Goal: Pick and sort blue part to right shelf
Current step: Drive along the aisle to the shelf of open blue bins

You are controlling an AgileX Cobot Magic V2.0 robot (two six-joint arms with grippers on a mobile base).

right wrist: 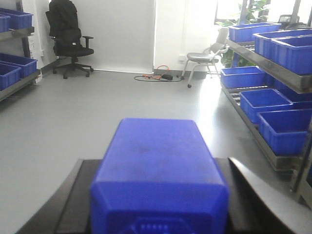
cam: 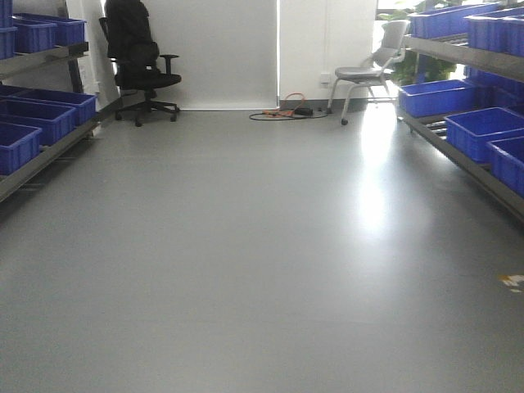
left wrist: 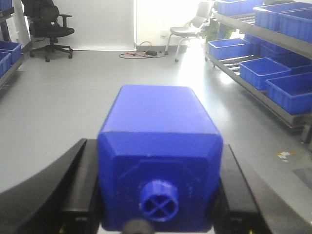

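Note:
The blue part point(right wrist: 158, 161), a long solid-blue block with sloped shoulders, fills the lower middle of the right wrist view. My right gripper point(right wrist: 157, 168) is shut on it, with a black finger point(right wrist: 248, 192) against each side. In the left wrist view a squatter blue block with a small round knob point(left wrist: 158, 141) sits in my left gripper point(left wrist: 156, 151), which is shut on it. The right shelf point(cam: 458, 53), a steel rack with blue bins point(cam: 483, 131), runs along the right wall, some distance ahead of both grippers. Neither gripper shows in the front view.
A left shelf with blue bins point(cam: 37, 115) lines the left wall. A black office chair point(cam: 139, 65) and a grey chair point(cam: 368, 70) stand at the far wall. Cables point(cam: 286, 112) lie between them. Grey floor point(cam: 246, 246) stretches ahead.

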